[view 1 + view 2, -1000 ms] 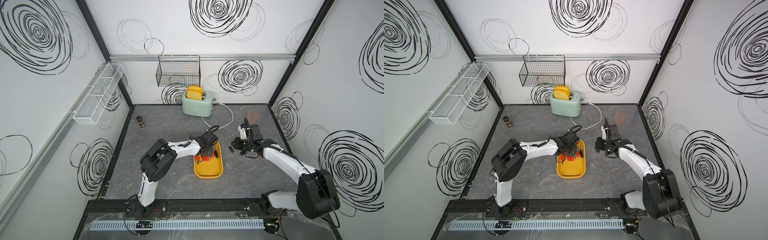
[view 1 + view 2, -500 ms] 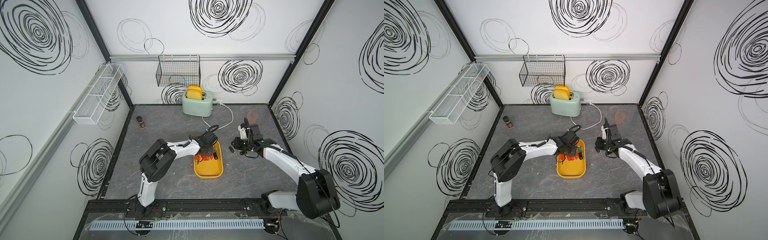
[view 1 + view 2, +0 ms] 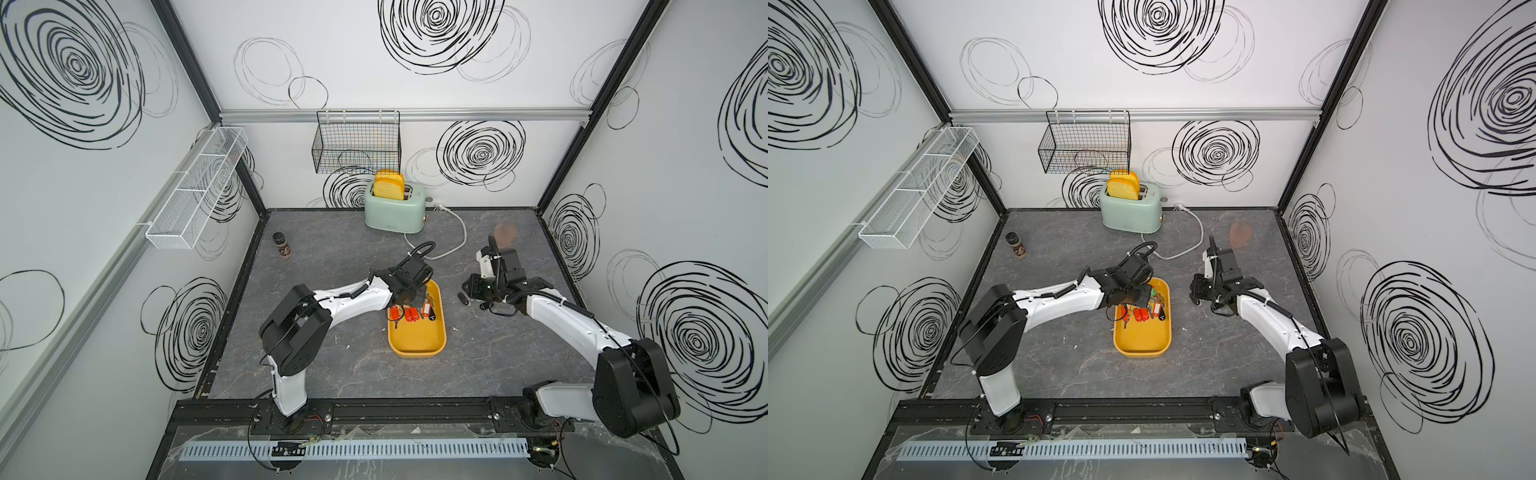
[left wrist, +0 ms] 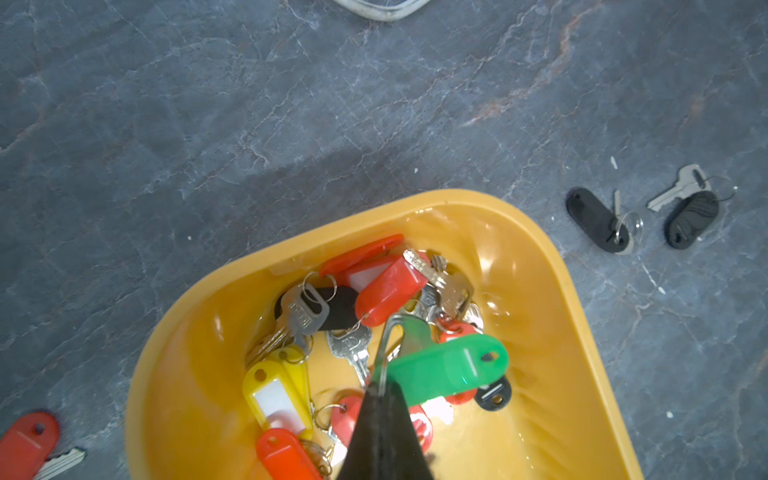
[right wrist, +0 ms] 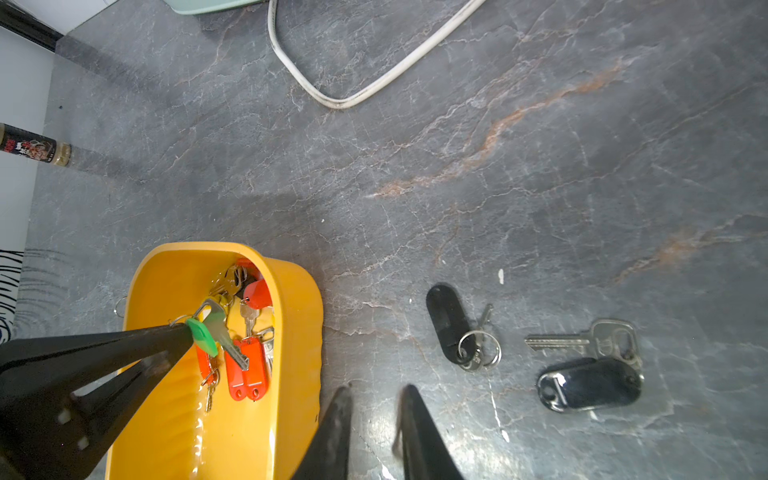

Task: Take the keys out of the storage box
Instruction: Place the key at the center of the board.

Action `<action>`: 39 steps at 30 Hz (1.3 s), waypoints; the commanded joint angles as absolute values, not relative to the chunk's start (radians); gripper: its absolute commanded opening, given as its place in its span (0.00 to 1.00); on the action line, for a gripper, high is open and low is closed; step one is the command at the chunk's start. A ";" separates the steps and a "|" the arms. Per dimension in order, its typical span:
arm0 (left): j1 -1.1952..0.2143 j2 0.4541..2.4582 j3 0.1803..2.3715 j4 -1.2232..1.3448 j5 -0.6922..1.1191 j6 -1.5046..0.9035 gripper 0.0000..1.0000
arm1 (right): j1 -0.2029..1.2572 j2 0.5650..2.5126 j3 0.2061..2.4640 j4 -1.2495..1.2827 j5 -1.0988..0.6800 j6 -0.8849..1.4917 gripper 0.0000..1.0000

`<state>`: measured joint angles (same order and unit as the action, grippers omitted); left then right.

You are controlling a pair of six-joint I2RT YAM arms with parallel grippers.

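Observation:
The storage box (image 3: 417,347) (image 3: 1142,343) is a shallow mustard-yellow tray mid-table; its rim (image 4: 415,199) and wall (image 5: 299,332) show in both wrist views. Keys (image 4: 374,291) with red, yellow, black and green tags lie heaped at its far end (image 3: 411,313). My left gripper (image 4: 380,386) (image 3: 419,297) reaches into the box and is shut on the green-tagged key (image 4: 449,370) (image 5: 201,334), whose silver key hangs down. My right gripper (image 5: 376,388) (image 3: 469,286) hovers over the table just right of the box, slightly open and holding nothing.
Two black-tagged keys (image 5: 451,324) (image 5: 588,382) lie on the table right of the box, a red-tagged one (image 4: 27,440) to its left. A mint toaster (image 3: 395,210) with its white cord (image 3: 453,241) stands at the back, a spice jar (image 3: 281,245) back left.
My left gripper's jaws have closed inside the box on the green-tagged key. Its elbow has swung further left; my right arm has not visibly shifted.

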<state>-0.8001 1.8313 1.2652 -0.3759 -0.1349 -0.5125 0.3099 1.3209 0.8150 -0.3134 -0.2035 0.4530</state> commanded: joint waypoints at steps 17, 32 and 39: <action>-0.639 1.396 1.005 -0.519 -0.229 -0.490 0.00 | 0.326 1.286 0.818 -0.315 -0.210 0.459 0.25; -0.453 1.339 0.707 -0.411 -0.138 -0.526 0.00 | 0.344 1.308 0.835 -0.310 -0.212 0.462 0.25; -0.451 1.401 0.706 -0.393 -0.090 -0.526 0.02 | 0.350 1.312 0.841 -0.314 -0.207 0.463 0.25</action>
